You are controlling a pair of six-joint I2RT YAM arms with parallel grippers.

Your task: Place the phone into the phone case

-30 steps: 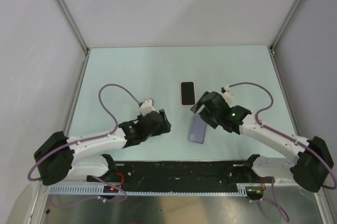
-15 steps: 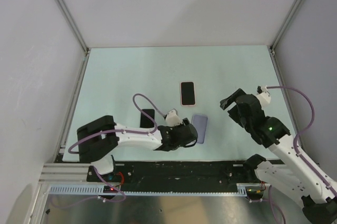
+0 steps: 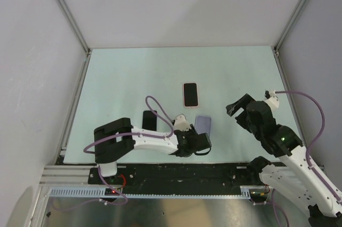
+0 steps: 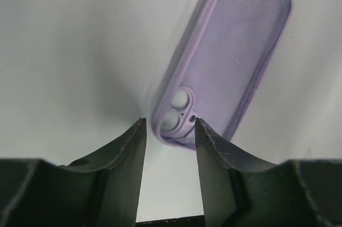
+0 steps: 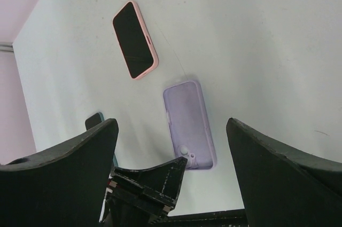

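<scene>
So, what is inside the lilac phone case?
Nothing: the lilac phone case lies empty, its lining and camera holes showing. From above, the left gripper covers its near end.

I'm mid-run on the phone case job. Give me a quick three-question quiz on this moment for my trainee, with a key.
1. True or false: the right tool is open and holds nothing.
2. Which part of the purple case lies nearest the left tool? A) the camera-cutout end B) the plain end C) a long side
3. Fill in: the purple case lies on the table with its hollow side facing ___.
Key: 1 true; 2 A; 3 up.
</scene>
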